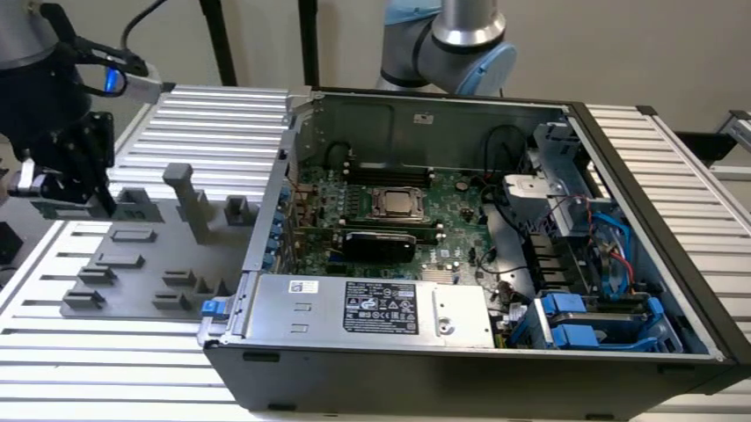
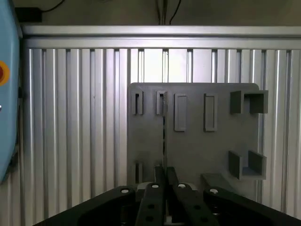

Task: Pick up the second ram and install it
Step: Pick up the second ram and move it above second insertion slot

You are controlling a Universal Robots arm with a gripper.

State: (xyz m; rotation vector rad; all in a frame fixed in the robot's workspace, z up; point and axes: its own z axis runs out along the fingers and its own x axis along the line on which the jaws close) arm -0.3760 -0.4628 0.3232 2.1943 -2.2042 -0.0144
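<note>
Edge-on, the second ram (image 2: 164, 141) is a thin dark line across the grey plastic fixture plate (image 2: 197, 150), starting between my black gripper's (image 2: 164, 179) jaws; they have it clenched.

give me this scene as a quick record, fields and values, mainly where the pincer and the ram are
pincer: over the grey fixture plate, at the exterior view's left, outside the case
second ram: likely the thin edge-on strip in the air above the plate, in line with the pincer; it is held
computer case: open, on the slatted table
motherboard: inside the case, processor near its middle
power supply: silver box along the case's near side
</note>
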